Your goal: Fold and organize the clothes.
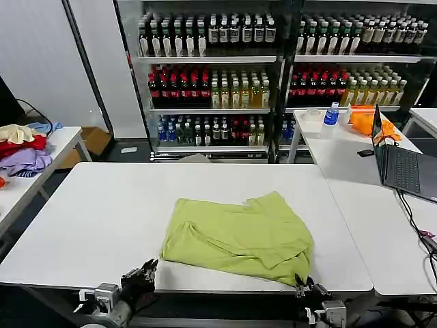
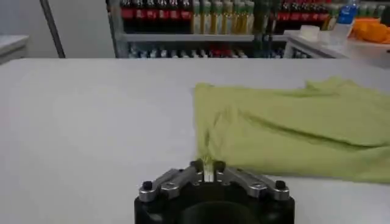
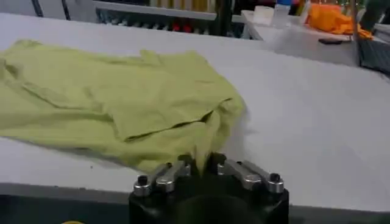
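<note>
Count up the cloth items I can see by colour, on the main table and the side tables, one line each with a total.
Lime: 1, the t-shirt on the main table
Red: 1, in the heap on the left side table
Purple: 1, same heap
Cream: 1, same heap
Light blue: 1, same heap
Orange: 1, the orange cloth on the right side table
Total: 6

My left gripper (image 2: 209, 172) low over near part of white table (image 2: 91, 109), fingertips (image 2: 197, 165) pressed together, nothing between them. Lime t-shirt (image 2: 292, 125) lies flat on table just beyond gripper, its near corner close to fingertips, not touching as far as I can tell. Shirt rumpled, fold ridge along its edge. Behind table: shelves of bottles (image 2: 201, 9), second table with orange cloth (image 2: 370, 29).
</note>
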